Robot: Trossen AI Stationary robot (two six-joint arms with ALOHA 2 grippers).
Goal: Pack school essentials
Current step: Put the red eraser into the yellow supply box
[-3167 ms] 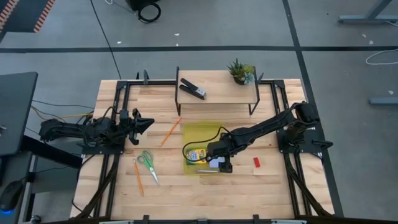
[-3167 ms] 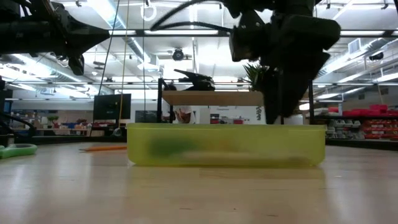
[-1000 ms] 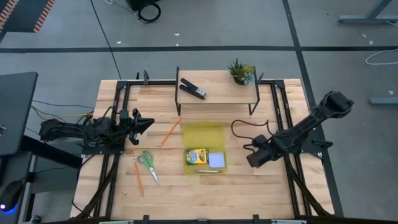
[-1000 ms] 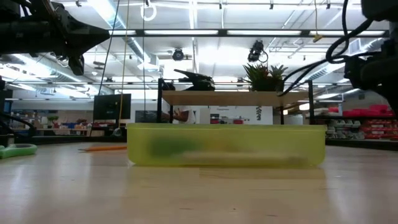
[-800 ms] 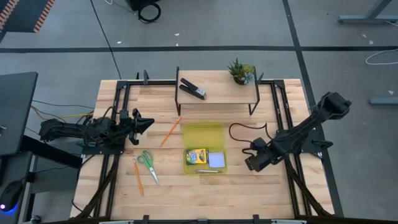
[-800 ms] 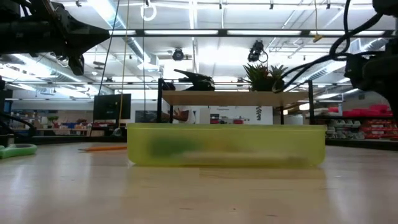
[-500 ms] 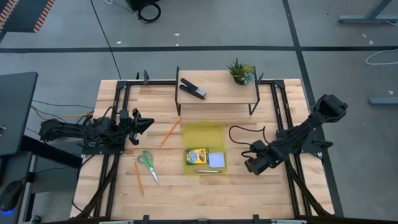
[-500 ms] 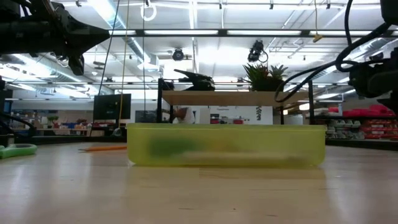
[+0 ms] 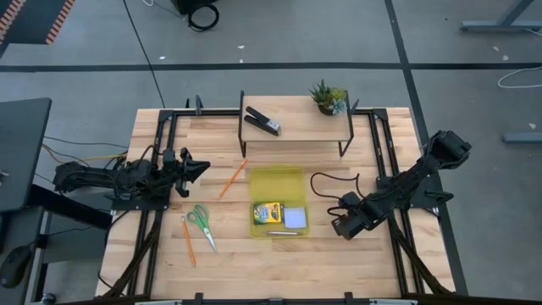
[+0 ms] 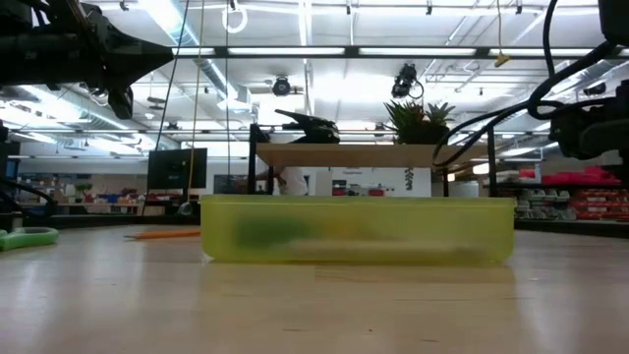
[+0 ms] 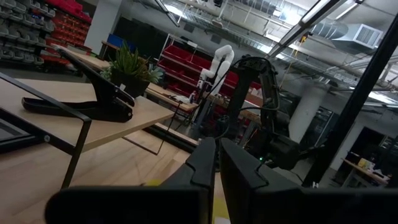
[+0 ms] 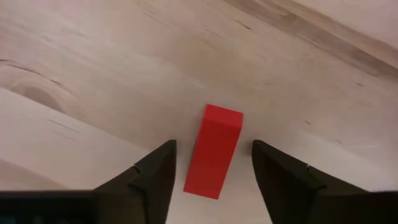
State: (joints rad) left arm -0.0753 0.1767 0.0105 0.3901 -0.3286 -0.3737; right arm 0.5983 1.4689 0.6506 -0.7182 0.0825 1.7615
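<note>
I've brought the right end effector (image 12: 213, 180) down from the yellow-green tray (image 9: 276, 181) to straddle the red eraser (image 12: 214, 151) beside it on the surface, fingers narrowing but not yet gripping.

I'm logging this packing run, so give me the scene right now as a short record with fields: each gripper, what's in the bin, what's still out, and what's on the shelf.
right gripper: over the table right of the bin, fingers open on either side of the red eraser, not touching it
left gripper: waiting at the table's left side, shut, empty
yellow bin: holds crayon box, pale blue notepad, pen
outside bin: scissors, two orange pencils
shelf: black stapler, potted plant
</note>
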